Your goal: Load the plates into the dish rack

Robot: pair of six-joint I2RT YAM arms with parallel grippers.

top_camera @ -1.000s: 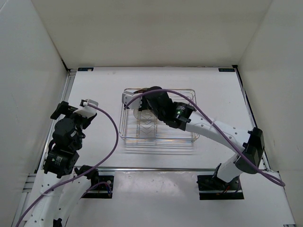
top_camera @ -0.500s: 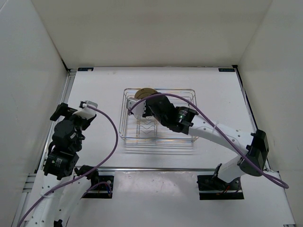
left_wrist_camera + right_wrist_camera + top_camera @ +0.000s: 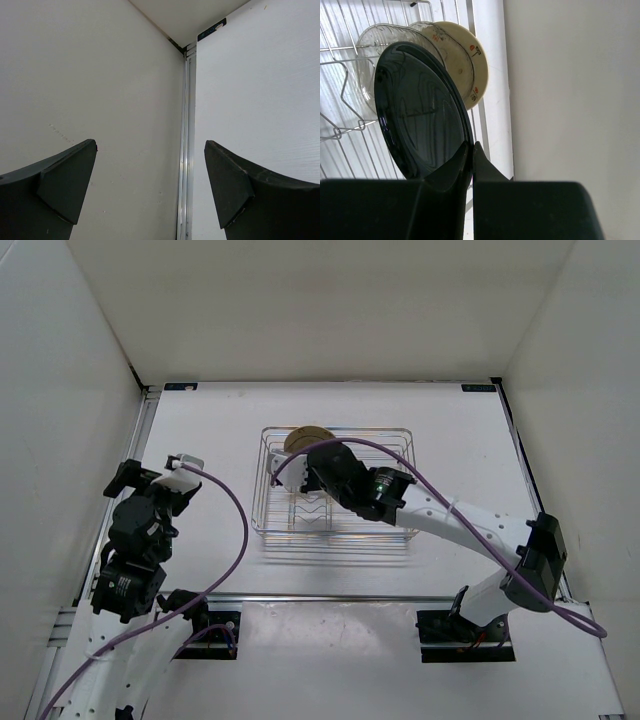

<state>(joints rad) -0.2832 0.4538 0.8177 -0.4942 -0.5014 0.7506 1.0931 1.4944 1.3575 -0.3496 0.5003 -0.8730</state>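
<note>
The thin rim of the glossy black plate [image 3: 417, 110] is pinched by the right gripper [image 3: 471, 146], upright at the chrome wire dish rack [image 3: 395, 440] mid-counter [image 3: 200, 430]. Behind it, a pale translucent plate [image 3: 365, 62] and the round matte tan plate [image 3: 472, 60] are stood on edge. The left gripper [image 3: 150, 185] is held wide apart near the left edge.

White table [image 3: 460, 440], white walls [image 3: 320, 310], aluminium rail [image 3: 186, 150] along left edge.

Plates [image 3: 420, 110] upright in rack's [image 3: 385, 429] far-left corner
</note>
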